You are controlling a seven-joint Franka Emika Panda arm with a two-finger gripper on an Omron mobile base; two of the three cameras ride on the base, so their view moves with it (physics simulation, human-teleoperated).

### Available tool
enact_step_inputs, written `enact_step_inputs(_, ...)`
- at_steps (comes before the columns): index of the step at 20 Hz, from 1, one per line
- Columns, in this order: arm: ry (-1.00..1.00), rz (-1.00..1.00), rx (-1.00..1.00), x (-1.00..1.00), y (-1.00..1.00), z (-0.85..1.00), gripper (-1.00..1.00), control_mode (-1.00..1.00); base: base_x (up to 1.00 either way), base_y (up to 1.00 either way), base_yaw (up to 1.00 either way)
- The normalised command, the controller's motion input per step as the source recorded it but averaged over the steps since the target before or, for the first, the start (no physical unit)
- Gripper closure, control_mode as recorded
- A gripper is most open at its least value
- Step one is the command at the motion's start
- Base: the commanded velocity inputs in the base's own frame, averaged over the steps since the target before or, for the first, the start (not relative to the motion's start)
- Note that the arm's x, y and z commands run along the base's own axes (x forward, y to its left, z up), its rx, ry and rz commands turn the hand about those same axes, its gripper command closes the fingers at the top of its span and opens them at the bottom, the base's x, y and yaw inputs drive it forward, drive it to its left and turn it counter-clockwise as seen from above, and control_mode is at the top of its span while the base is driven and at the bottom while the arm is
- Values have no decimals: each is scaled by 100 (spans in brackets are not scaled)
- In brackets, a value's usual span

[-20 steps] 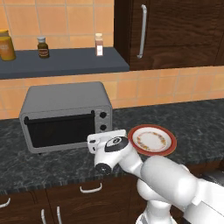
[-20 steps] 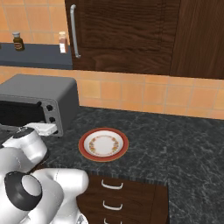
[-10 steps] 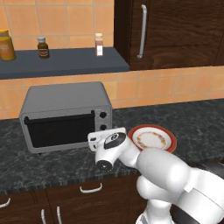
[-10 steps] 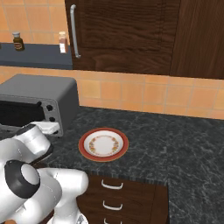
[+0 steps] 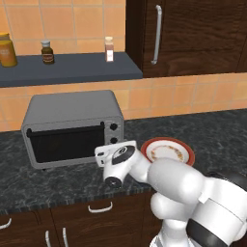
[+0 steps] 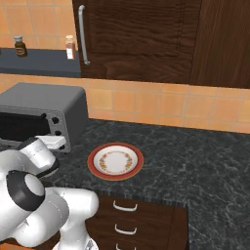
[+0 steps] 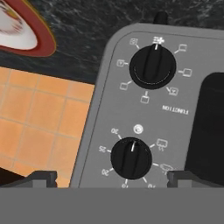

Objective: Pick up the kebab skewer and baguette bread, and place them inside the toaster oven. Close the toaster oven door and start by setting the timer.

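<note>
Brushed grey metal makes up the boxy toaster oven (image 5: 72, 126), which stands on the dark speckled stone tabletop (image 5: 217, 130) in the left base view. Its toaster oven door (image 5: 65, 144) is shut, a dark glass pane under a dark bar handle. Small black knobs sit in a column on its right side. The white arm's wrist reaches just in front of that knob panel. Beside the oven lies a round plate (image 5: 168, 151) with a red rim and cream centre. Three small jars stand on a blue-grey shelf (image 5: 72, 67) above.

From the right base view, the oven (image 6: 44, 114) sits at the left with the glossy plate (image 6: 115, 161) near it on the marbled tabletop (image 6: 195, 156), below dark wood cabinets.

Seen from the hand view, which is rolled, the flat grey knob panel (image 7: 144, 113) is very close. Two round ridged black knobs, one by function symbols (image 7: 152, 67) and one by timer numbers (image 7: 131, 158), face the camera. The hand (image 7: 112, 178) stands wide open, its dark square tips on either side of the timer knob, holding nothing. A slice of the plate (image 7: 26, 33) shows at one corner.
</note>
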Motion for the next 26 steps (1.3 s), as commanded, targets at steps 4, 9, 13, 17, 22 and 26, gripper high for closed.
enact_step_inputs(4, -1, 0, -2, 1, 4, -7, -100, -100, 0, 0, 0)
enact_step_inputs(9, -3, 0, -4, 10, 0, -4, -100, -100, 0, 0, 0)
enact_step_inputs(13, -4, 0, -5, 8, 0, -1, -100, -100, 0, 0, 0)
enact_step_inputs(17, -3, 0, -5, 4, 0, -3, -100, -100, 0, 0, 0)
enact_step_inputs(22, -1, 0, -4, 15, 0, 0, -100, -100, 0, 0, 0)
enact_step_inputs(26, 0, 0, -3, 6, -1, -1, -100, -100, 0, 0, 0)
